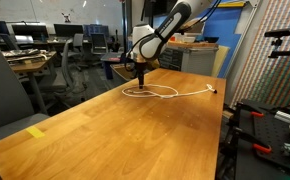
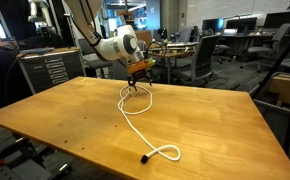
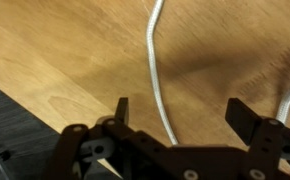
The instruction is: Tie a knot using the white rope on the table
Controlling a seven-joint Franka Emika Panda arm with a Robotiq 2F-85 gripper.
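Note:
The white rope [image 1: 163,92] lies on the table [image 1: 105,135] in a loose loop, with one dark-tipped end [image 1: 213,88] trailing off. It also shows in an exterior view [image 2: 133,118], running from under the gripper to a small loop and a dark tip [image 2: 145,157] near the table's edge. My gripper [image 1: 140,74] hangs just above the rope's looped part, also seen in an exterior view [image 2: 137,80]. In the wrist view the gripper [image 3: 180,118] is open, its fingers on either side of the rope [image 3: 153,60], which runs between them untouched.
A yellow tape piece [image 1: 37,131] sits on the table near one corner. Chairs and cluttered workbenches [image 2: 210,50] stand beyond the table. A dark floor edge [image 3: 15,120] shows past the table's rim in the wrist view.

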